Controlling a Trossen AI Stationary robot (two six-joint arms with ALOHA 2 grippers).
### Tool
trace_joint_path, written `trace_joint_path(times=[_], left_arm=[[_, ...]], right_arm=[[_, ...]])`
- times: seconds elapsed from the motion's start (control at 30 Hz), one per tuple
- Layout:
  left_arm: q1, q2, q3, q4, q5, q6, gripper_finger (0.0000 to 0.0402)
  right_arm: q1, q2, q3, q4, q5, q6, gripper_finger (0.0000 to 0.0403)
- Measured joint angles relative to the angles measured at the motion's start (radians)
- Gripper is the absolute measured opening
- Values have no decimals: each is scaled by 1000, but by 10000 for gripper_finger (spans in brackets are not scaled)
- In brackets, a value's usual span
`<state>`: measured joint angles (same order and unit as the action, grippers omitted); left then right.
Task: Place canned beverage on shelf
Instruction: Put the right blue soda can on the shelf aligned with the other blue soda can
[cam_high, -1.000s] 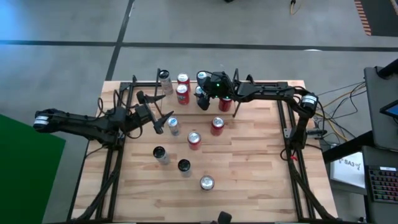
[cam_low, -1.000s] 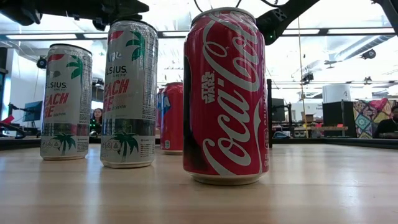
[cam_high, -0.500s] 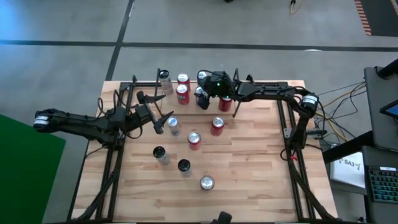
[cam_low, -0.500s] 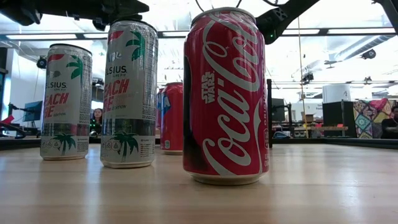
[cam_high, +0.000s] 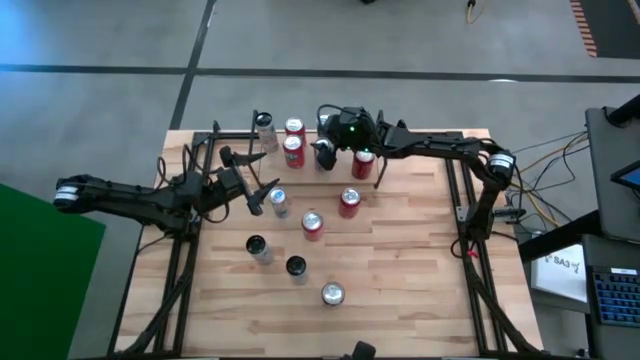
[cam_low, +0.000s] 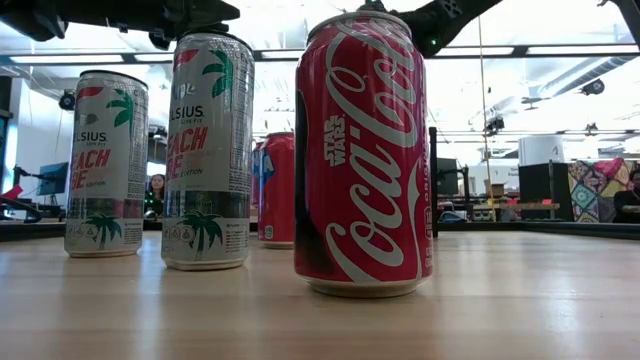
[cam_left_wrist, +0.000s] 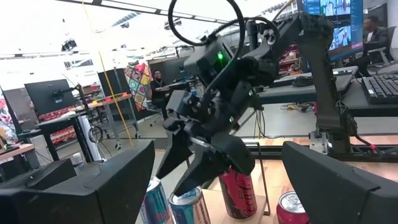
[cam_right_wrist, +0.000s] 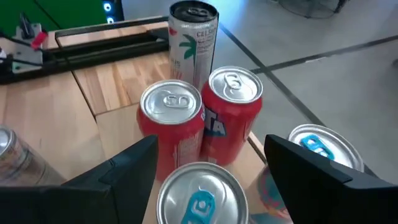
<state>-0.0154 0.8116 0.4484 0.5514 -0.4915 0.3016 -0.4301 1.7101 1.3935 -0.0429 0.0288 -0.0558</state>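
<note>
The right gripper (cam_high: 322, 152), jaws spread, is hovering over shelf (cam_high: 262, 133) cans; six cans are waiting below.

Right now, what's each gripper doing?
Left gripper: open, holding nothing.
Right gripper: open above a blue-top can, holding nothing.

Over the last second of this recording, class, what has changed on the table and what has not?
The right claw has lifted slightly toward the table's far edge, off the blue-topped silver can it stood on the black wire shelf. The left claw and the loose cans stayed put.
</note>
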Motion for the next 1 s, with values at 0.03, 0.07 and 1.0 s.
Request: trace_joint_path(times=[0.03,0.07,1.0], left_arm=[[-1,0,0,0,0,0,338],[-1,0,0,0,0,-1,338],[-1,0,0,-32,1,-15,338]], right_arm=[[0,-1,12,-20,0,0,281],[2,-3,27,-34,0,0,281],[129,39,144,-320,13,19,10]])
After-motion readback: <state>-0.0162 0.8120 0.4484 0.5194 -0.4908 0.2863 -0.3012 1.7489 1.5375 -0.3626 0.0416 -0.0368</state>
